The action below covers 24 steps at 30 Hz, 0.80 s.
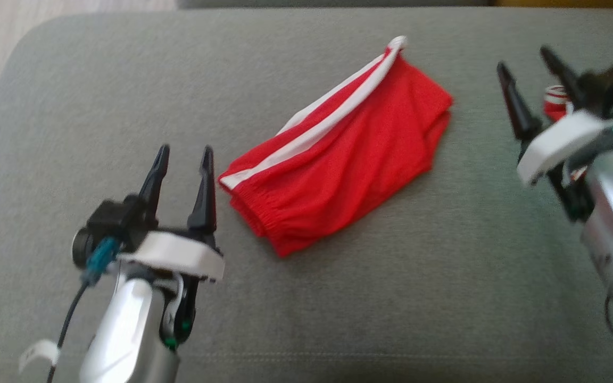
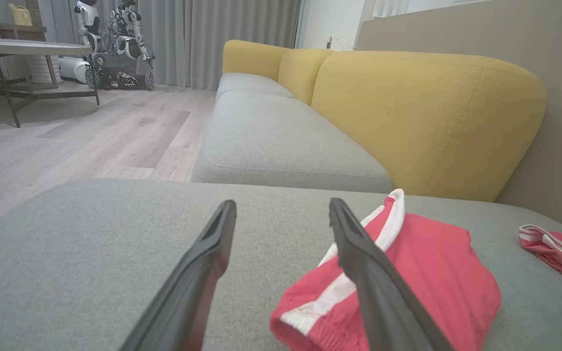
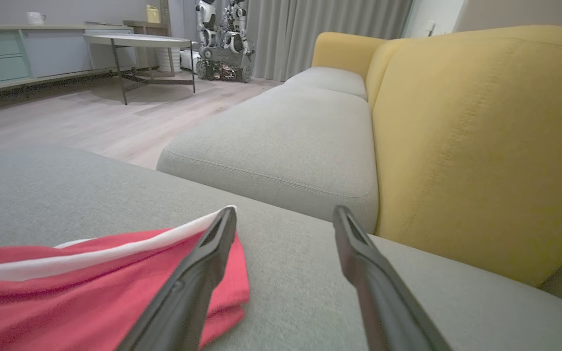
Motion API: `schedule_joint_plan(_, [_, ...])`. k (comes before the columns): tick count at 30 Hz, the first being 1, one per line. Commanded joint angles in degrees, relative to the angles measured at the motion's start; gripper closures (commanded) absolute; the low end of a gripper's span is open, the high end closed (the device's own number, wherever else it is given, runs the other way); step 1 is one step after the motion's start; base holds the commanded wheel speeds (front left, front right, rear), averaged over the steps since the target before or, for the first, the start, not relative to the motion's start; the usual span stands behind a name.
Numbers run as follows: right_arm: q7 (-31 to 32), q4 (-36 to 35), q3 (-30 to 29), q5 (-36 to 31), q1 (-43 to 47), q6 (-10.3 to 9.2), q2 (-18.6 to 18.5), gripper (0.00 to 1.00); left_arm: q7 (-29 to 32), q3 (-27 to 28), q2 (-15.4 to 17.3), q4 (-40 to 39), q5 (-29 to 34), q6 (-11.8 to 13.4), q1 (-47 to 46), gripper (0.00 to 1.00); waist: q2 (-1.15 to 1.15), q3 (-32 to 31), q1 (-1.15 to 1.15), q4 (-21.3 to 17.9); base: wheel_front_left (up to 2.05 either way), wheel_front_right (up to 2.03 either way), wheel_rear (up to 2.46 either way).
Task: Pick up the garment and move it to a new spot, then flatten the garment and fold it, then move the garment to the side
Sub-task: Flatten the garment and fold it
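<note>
- Two finger pairs checked: found left fingers (image 2: 203,273) parted wide over bare cushion; found right fingers (image 3: 193,287) likewise parted, gripping nothing.
- Located left gripper (image 1: 185,151) just beside the waistband corner of the garment (image 1: 349,154), not touching it; located right gripper (image 1: 522,59) off the opposite end, apart from the cloth.
- Judged as a standoff posture: one gripper at each end, slack and clear of the cloth so as not to disturb it.
- Found garment, red shorts with a white side stripe, lying doubled over in a compact slanted bundle on the grey seat cushion (image 1: 99,106), between the two grippers.
- Judged fold as still to be done; move to the side not yet made.
- Noted a second red-and-white garment (image 2: 559,253) beyond the right arm, well apart from the first; possibly marks the set-aside spot, cannot confirm.
- Noted yellow backrest (image 2: 432,117) behind the cushion; judged as limiting room on that side.
</note>
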Motion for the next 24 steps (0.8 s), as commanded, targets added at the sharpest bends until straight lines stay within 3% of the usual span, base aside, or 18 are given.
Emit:
schedule_joint_plan(1, [-0.86, -2.18, -0.89, -1.15, 1.05, -0.05, 0.32, 0.00, -0.34, 2.31, 0.57, -2.38, 0.52, 0.18, -0.46, 0.00, 0.00, -1.70, 0.00, -1.96, 0.00, 0.00, 0.00])
schedule_joint_plan(9, [-1.67, -11.70, -12.94, -11.23, 15.24, -0.05, 5.72, 0.00, -0.34, 5.26, 0.18, -5.71, 0.89, 1.27, 6.14, 0.00, 0.00, -3.01, 0.00, -5.07, 0.00, 0.00, 0.00])
schedule_joint_plan(15, [-0.49, -17.36, -19.54, -15.35, 22.76, -0.05, 9.97, 0.00, -0.34, 4.26, 0.15, -6.92, -0.32, 2.01, 8.48, 0.00, 0.00, -2.82, 0.00, -5.01, 0.00, 0.00, 0.00])
schedule_joint_plan(19, [2.19, -19.84, -22.01, -14.16, 24.38, -0.05, 12.18, 0.00, -0.34, 2.99, 0.15, -6.99, -0.26, 1.65, 7.66, 0.00, 0.00, -1.70, 0.00, -3.20, 0.00, 0.00, 0.00])
schedule_joint_plan(24, [6.47, -20.43, -24.05, -6.98, 24.74, -0.05, 14.46, 0.00, -0.34, 1.73, 0.15, -6.93, -0.41, 1.61, 6.79, 0.00, 0.00, -1.03, 0.00, -0.66, 0.00, 0.00, 0.00])
